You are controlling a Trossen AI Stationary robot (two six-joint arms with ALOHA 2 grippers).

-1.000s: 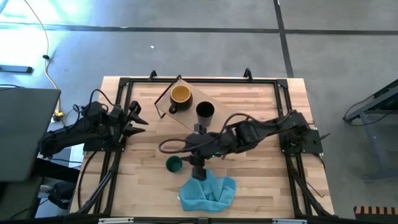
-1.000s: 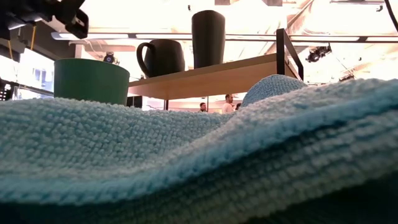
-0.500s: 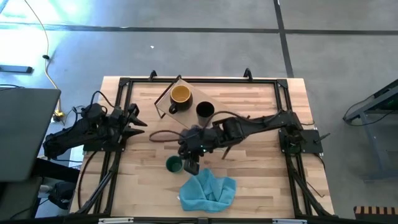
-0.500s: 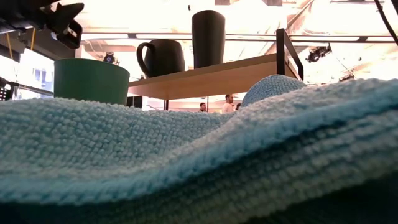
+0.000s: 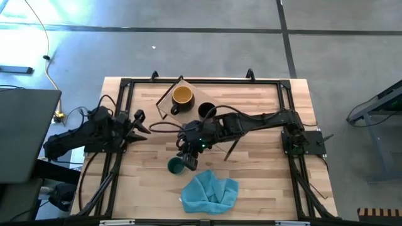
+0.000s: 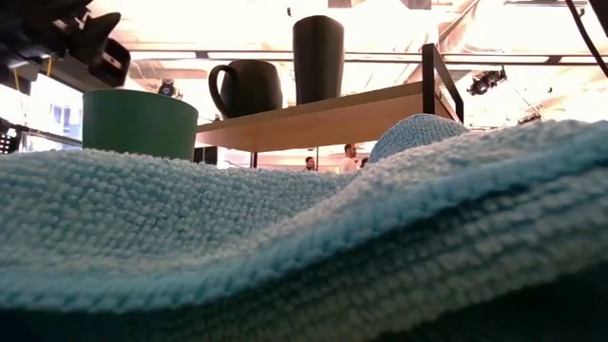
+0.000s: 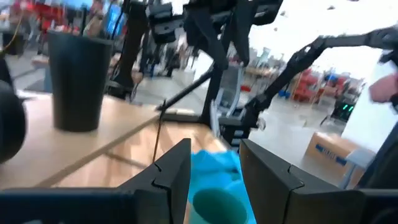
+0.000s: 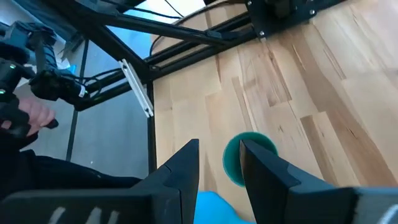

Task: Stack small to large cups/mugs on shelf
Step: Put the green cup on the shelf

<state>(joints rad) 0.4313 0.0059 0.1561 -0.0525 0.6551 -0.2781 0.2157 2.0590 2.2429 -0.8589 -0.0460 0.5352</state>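
The green cup (image 5: 174,166) stands upright on the tabletop, just far of the teal cloth (image 5: 210,191); it also shows in the low view (image 6: 140,123) and the right wrist view (image 8: 249,158). The yellow-orange mug (image 5: 182,96) and the black cup (image 5: 206,112) stand on the wooden shelf (image 5: 166,100), which the low view (image 6: 323,119) shows too. My right gripper (image 8: 221,180) is open and empty, above and just right of the green cup (image 5: 188,162). My left gripper (image 5: 139,121) is open and empty by the table's left rail.
The teal cloth fills the low view's foreground (image 6: 332,247). Black rails (image 5: 122,113) run along the table's edges. A dark cable (image 5: 164,127) arcs over the table's middle. People stand in the room beyond the table (image 6: 350,157).
My right gripper has gone toward the table's left edge and a little toward the far edge, from above the cloth's far edge to beside the green cup. The cups and cloth have kept still.
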